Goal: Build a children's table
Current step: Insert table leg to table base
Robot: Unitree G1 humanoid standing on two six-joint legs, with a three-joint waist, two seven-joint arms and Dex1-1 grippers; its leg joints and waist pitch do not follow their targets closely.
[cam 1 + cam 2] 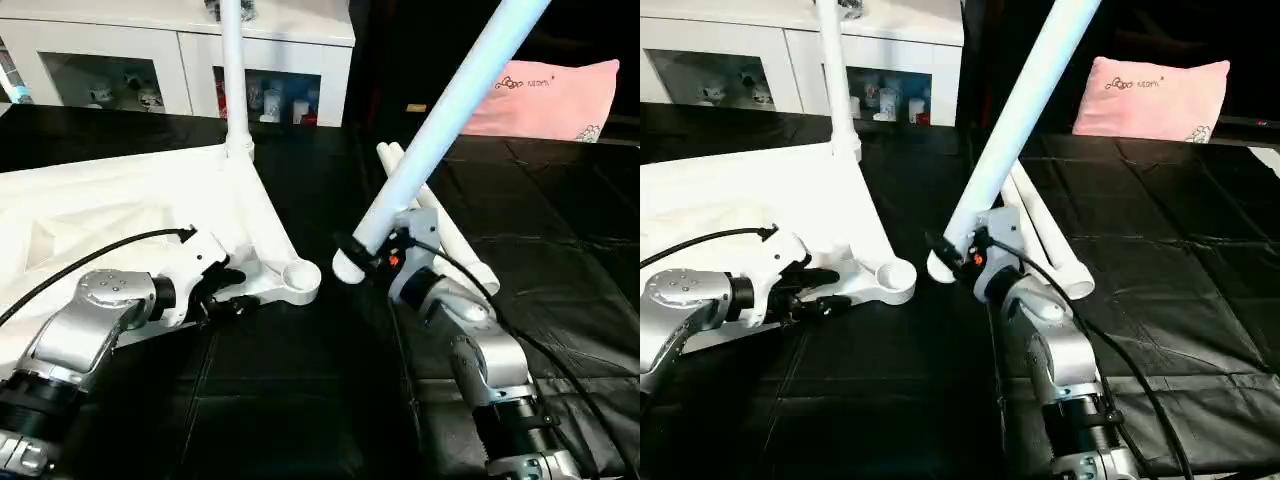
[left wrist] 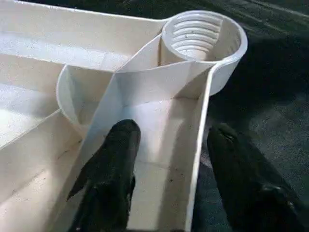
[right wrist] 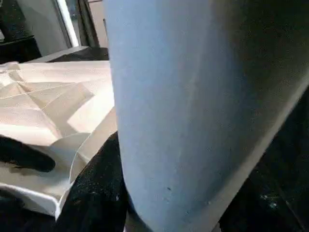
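Nearest, left gripper (image 2: 169,159) astride the tabletop (image 1: 110,205) edge wall beside an empty threaded corner socket (image 2: 203,36), fingers (image 2: 113,159) parted either side, not yet pinching. Right gripper (image 1: 365,255) clamped on a tilted white leg (image 1: 450,110), foot end near that socket. Beyond, one leg upright (image 1: 233,70) in the far corner; two spare legs (image 1: 445,220) flat on black matting (image 1: 300,400).

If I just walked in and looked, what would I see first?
First, the long white leg the right gripper holds, slanting up over the black floor, its lower end near the tabletop's empty corner socket. Next, the upside-down white tabletop on the left, with another leg already standing upright in its far corner. The left gripper straddles the tabletop's edge beside the empty socket.
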